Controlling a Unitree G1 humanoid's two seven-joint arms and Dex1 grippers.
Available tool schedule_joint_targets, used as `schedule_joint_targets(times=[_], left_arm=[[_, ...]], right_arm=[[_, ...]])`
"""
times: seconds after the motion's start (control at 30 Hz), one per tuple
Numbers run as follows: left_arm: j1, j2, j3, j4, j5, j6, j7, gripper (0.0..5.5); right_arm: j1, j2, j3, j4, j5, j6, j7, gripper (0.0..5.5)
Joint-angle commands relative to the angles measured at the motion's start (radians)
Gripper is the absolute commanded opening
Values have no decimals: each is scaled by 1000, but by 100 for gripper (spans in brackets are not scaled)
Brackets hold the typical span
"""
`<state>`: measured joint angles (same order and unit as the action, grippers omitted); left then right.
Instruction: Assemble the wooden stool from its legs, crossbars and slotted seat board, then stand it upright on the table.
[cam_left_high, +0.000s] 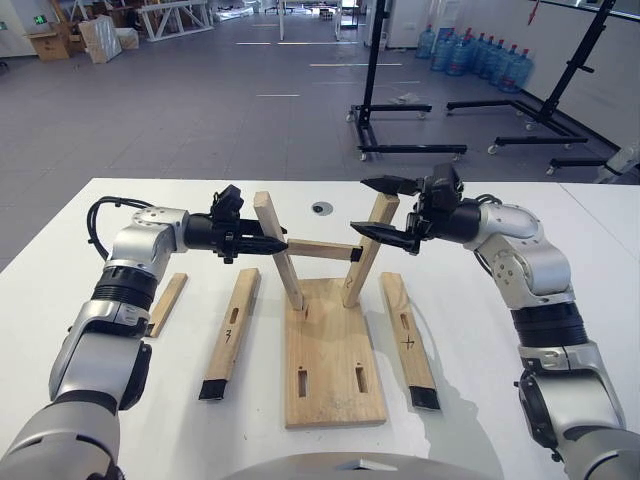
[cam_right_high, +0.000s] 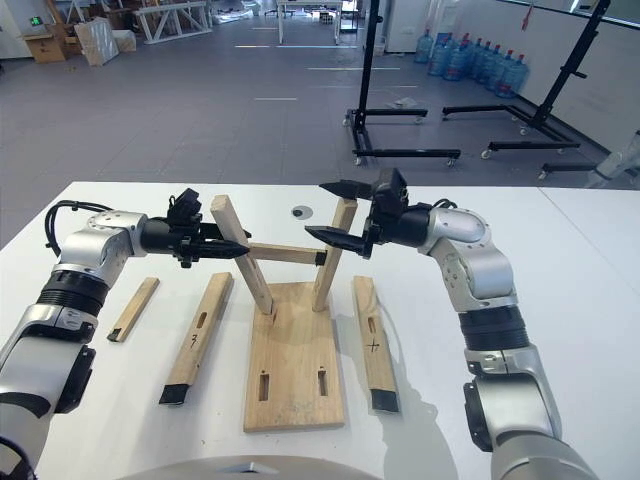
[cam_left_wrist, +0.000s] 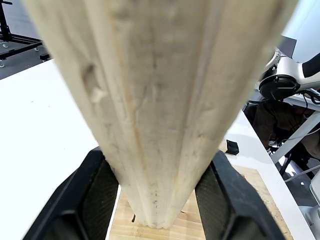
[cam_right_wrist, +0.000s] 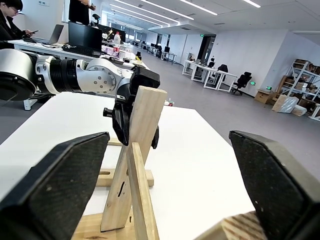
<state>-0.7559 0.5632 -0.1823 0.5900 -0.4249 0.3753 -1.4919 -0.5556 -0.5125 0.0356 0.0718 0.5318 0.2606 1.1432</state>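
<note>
L gripper (cam_left_high: 277, 243) clamping leg (cam_left_high: 288, 276), R gripper (cam_left_high: 358, 207) spread wide

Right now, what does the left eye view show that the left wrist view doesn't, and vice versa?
Left eye view adds: the crossbar joining the left standing leg to the right standing leg, the right claw open near that leg's top, two loose legs flat either side of the seat board, and a short bar farther left. Left wrist view adds: fingers pressed on both sides of the left standing leg. Shared: the left claw shut on that leg, standing on the seat board.
</note>
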Motion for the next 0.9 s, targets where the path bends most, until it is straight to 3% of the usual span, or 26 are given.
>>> schedule_joint_targets(times=[0.03,0.23,0.5,0.57,0.73,0.8,0.9], left_arm=[[72,-22,-66,-5,77,21,1,208],[81,-19,-71,-12,92,10,11,208],[109,-11,-90,-36,104,1,23,208],[113,-10,-90,-40,104,2,26,208],[118,-9,-96,-49,104,7,26,208],[117,-8,-98,-49,104,8,24,208],[115,-5,-101,-47,106,8,22,208]], right_arm=[[61,6,50,11,-33,45,3,439],[46,25,32,-12,-32,7,-33,439],[-12,140,-41,-234,-49,-102,-285,439],[-2,156,17,-258,-154,-154,-341,439],[71,139,266,-195,-671,-308,-549,439],[99,83,360,-142,-830,-322,-546,439],[127,33,432,-96,-907,-277,-476,439]])
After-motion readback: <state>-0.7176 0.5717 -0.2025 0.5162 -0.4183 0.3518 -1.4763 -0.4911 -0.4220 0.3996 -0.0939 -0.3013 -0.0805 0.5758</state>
